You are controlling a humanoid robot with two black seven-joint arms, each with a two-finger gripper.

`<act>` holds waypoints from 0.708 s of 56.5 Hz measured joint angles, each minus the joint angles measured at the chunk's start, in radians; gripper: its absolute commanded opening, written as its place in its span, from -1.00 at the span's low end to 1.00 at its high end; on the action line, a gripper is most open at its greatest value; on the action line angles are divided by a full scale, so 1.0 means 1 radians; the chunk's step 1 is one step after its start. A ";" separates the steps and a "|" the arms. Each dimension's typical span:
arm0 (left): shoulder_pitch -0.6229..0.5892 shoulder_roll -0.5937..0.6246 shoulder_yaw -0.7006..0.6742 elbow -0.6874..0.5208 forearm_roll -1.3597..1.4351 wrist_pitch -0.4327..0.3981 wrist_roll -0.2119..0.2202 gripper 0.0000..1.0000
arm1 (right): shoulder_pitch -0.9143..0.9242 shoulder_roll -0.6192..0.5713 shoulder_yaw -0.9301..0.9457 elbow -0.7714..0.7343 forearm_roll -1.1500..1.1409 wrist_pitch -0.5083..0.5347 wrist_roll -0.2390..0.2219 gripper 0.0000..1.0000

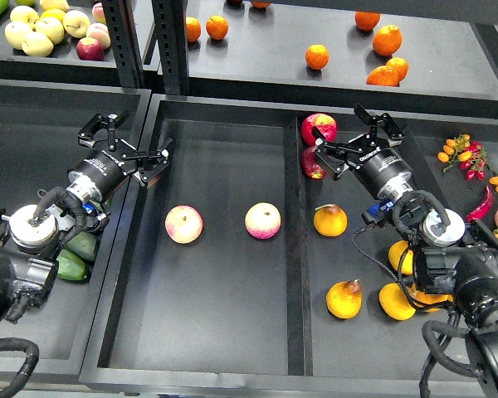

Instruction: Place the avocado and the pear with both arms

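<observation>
Pear [344,299] orange-yellow, neck brownish. Two round fruits [184,224] pale yellow, blushed pink. Apples [319,128] red. Oranges [317,56] on shelf bright orange. Trays [224,348] black. Both hands [126,143] black.

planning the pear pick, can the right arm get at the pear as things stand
Probably yes. The pear lies uncovered in the same tray section the right arm reaches over, nothing on top. The right gripper is open but further back, by a red apple, so it must pull back.

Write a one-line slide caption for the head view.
Both open grippers, left and right, hover over black trays; the pear lies untouched in the right tray, two peaches in the middle one.
</observation>
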 measured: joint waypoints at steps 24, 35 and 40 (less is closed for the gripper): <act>0.068 0.000 -0.185 -0.155 -0.080 0.000 -0.001 0.99 | -0.016 0.000 0.072 0.097 0.000 0.000 0.032 0.99; 0.078 0.000 -0.221 -0.159 -0.086 0.000 0.000 0.99 | -0.025 0.000 0.140 0.097 -0.001 0.000 0.059 0.99; 0.080 0.000 -0.227 -0.160 -0.087 0.000 0.006 0.99 | -0.025 0.000 0.155 0.100 -0.001 0.000 0.082 0.99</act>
